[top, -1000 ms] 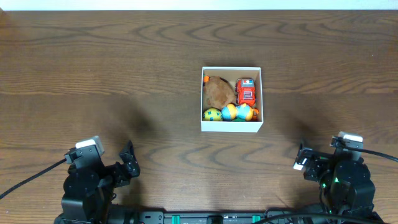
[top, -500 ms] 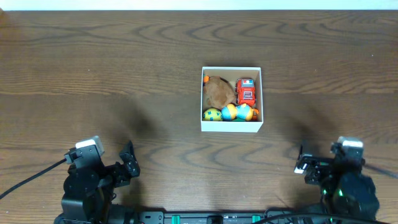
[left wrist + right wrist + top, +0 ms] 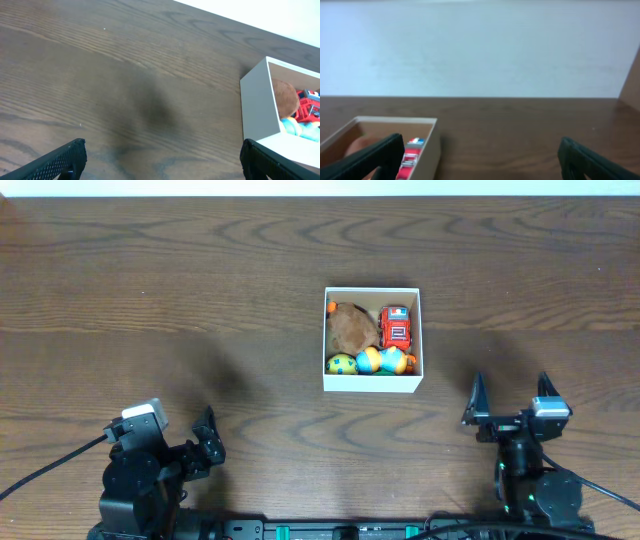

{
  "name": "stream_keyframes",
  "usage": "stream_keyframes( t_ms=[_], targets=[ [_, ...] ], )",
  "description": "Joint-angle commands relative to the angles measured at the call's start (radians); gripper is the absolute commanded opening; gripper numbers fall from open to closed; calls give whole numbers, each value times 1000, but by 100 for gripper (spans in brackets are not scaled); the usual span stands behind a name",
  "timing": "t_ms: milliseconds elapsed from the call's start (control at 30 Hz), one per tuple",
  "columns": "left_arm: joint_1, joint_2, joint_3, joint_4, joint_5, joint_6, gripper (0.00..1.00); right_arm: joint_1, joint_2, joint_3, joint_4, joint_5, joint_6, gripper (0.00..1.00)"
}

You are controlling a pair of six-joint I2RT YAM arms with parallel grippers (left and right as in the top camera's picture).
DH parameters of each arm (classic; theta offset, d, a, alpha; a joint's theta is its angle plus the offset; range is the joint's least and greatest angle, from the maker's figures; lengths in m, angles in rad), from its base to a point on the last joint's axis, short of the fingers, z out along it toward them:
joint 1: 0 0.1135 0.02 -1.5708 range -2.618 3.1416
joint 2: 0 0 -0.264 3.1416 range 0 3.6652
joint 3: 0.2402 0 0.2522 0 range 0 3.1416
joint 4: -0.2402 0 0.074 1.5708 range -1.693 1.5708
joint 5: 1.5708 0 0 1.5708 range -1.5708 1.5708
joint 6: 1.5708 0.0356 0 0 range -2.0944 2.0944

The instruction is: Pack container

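Gaping wide and empty, the left claw (image 3: 162, 152) sat at about 7 o'clock from the container (image 3: 372, 384). The white-walled container stood near the middle of the wooden counter (image 3: 150, 270), holding a brown plush toy (image 3: 350, 328), a red toy car (image 3: 396, 327) and colourful egg-shaped toys (image 3: 385, 360) along its 6 o'clock wall. At its 5 o'clock, the right claw (image 3: 511, 395) was spread wide, also empty.

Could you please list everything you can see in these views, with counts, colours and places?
table: one, dark brown wood, under everything
container: one, white walls, table centre
plush toy: one, brown, container's far left
toy car: one, red, container's far right
egg-shaped toys: about three, green-yellow and blue-orange, along container's near wall
left tool: one, black, open, near left
right tool: one, black, open, near right
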Motion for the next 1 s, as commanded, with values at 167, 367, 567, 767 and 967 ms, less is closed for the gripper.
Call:
stream_keyframes(
  t_ms=[167, 367, 567, 767, 967],
  targets=[
    [3, -3, -1, 0, -1, 2, 98, -39, -13, -125, -2, 11, -5, 99],
    [3, -3, -1, 0, -1, 2, 98, -37, -12, -125, -6, -57, 3, 99],
    [3, -3, -1, 0, -1, 2, 98, -37, -12, -125, -6, -57, 3, 99],
    [3, -3, -1, 0, -1, 2, 98, -37, -12, -125, -6, -57, 3, 99],
    [3, -3, -1, 0, -1, 2, 98, -37, -13, -125, -6, -57, 3, 99]
  ],
)
